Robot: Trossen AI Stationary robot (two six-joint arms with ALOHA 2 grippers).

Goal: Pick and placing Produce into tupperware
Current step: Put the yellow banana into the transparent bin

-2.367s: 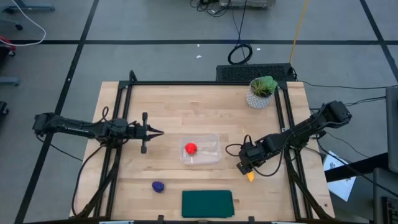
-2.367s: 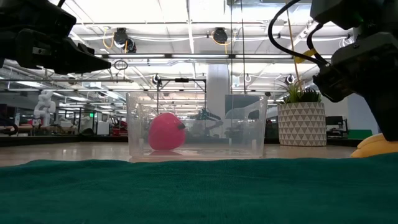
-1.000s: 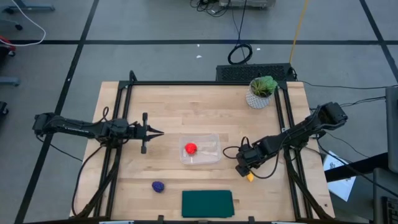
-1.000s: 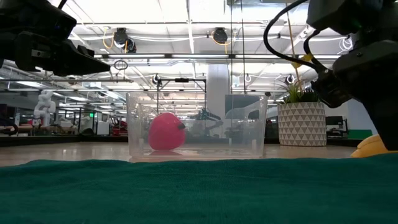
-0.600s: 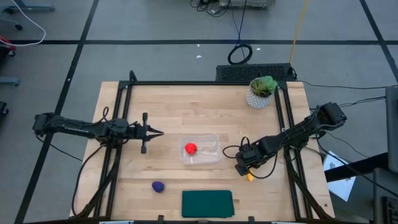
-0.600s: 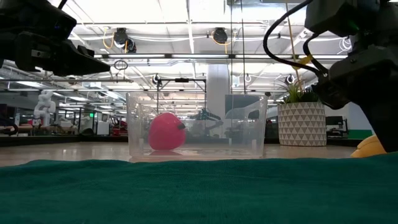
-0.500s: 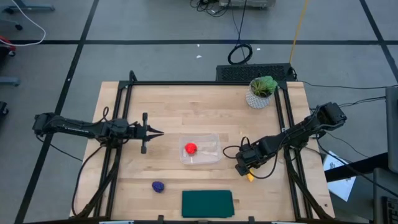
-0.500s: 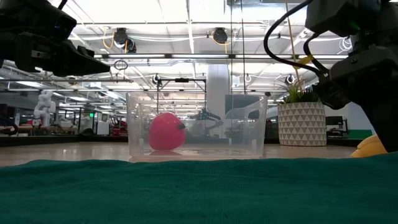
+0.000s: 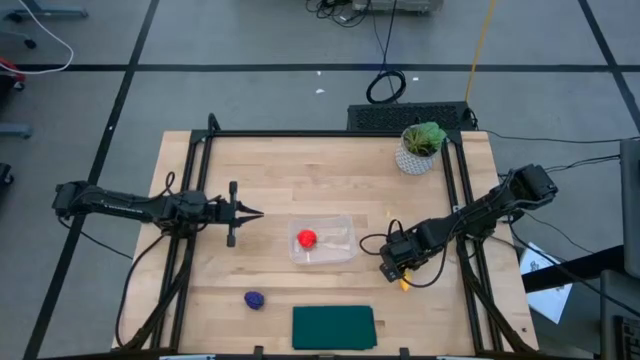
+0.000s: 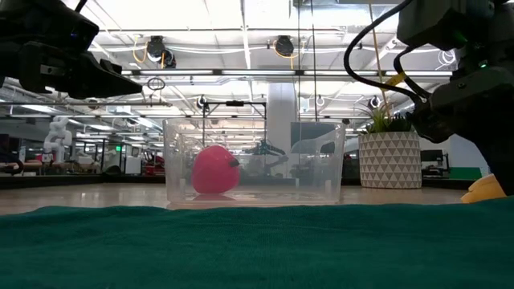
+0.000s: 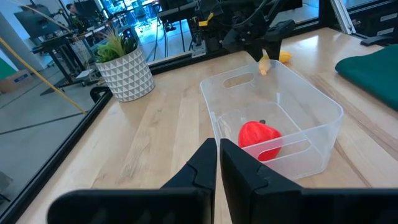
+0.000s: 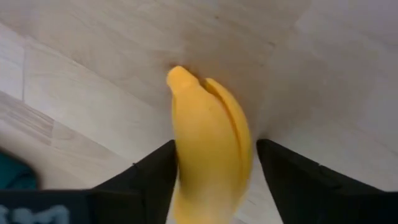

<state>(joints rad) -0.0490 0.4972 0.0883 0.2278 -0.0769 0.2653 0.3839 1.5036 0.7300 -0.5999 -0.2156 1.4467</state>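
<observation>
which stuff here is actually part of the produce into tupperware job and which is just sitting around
Part of the job:
- clear tupperware
- red piece, already inside it
- banana, between the right gripper fingers
- purple piece, loose on the table
- left gripper, waiting left of the tub

Just lying about:
- potted plant
- green mat

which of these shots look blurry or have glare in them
Right wrist view: the banana is mid-frame, soft and out of focus. Low view: the green mat in front is blurred, ceiling lights glare. High view: sharp, evenly lit.
</observation>
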